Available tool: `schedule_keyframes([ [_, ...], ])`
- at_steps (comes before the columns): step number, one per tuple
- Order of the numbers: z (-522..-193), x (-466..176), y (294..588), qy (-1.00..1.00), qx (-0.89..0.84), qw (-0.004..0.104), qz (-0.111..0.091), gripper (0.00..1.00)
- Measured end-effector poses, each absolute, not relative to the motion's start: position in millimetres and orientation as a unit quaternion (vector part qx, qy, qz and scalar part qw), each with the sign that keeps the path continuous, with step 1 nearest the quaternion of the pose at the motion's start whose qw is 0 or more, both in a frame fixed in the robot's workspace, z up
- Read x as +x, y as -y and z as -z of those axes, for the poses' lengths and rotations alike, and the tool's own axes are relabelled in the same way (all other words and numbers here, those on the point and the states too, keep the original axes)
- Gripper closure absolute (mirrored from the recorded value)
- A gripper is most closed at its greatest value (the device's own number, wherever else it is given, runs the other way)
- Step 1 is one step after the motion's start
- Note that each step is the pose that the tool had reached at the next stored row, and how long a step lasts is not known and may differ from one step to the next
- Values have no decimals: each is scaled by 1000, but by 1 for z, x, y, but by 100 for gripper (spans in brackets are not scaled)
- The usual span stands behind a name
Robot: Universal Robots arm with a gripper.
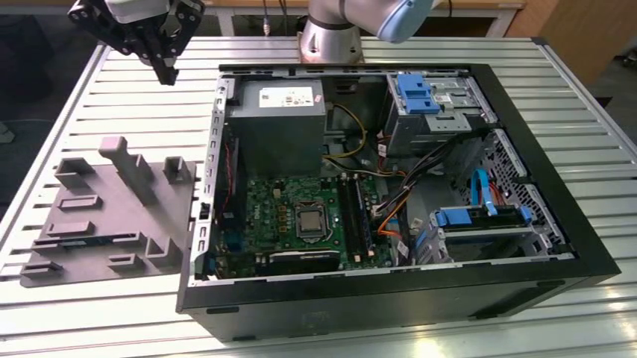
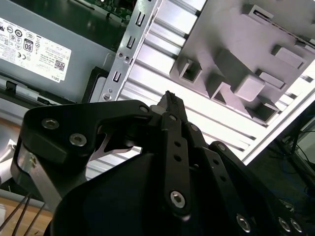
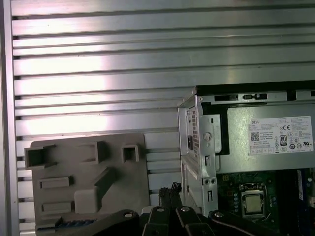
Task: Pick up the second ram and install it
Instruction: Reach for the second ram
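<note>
Upper left in the exterior view, the gripper [image 1: 166, 73] hangs empty, fingers pinched together; the second ram [image 3: 74, 222] (seemingly that bluish strip) sits edge-up in the grey holder [image 3: 123, 182], presumably so fingers can straddle it

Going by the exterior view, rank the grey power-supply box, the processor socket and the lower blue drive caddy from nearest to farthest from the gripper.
1. Grey power-supply box, in the case corner closest to the gripper.
2. Processor socket, on the motherboard beyond that box.
3. Lower blue drive caddy, at the case's side toward the exterior view's right.
</note>
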State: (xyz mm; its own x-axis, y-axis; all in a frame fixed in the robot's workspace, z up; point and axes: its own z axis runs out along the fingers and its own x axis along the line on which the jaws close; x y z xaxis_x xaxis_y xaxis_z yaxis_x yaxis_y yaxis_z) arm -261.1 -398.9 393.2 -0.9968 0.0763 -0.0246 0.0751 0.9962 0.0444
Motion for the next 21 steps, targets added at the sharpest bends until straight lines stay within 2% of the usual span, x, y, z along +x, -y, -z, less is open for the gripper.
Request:
schedule_keyframes([
  [21,-393,-295,399,-999,38,13,-22,89],
])
